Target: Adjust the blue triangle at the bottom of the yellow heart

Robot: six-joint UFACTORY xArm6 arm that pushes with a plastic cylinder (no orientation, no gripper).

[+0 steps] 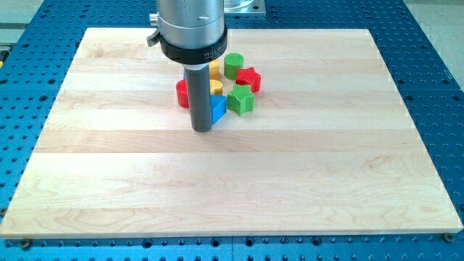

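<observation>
The blue triangle [218, 109] lies near the middle of the wooden board [232, 181], just below a yellow block [216, 87] that is partly hidden by the rod; its shape cannot be made out. My tip [201, 129] rests on the board touching or nearly touching the blue triangle's left side. Another yellow block [215, 69] shows above, also half hidden behind the rod.
A red cylinder [182, 93] sits left of the rod. A green cylinder [233, 64], a red star-like block [249, 78] and a green star-like block [241, 99] cluster to the right of the yellow blocks. The board lies on a blue perforated table [435, 87].
</observation>
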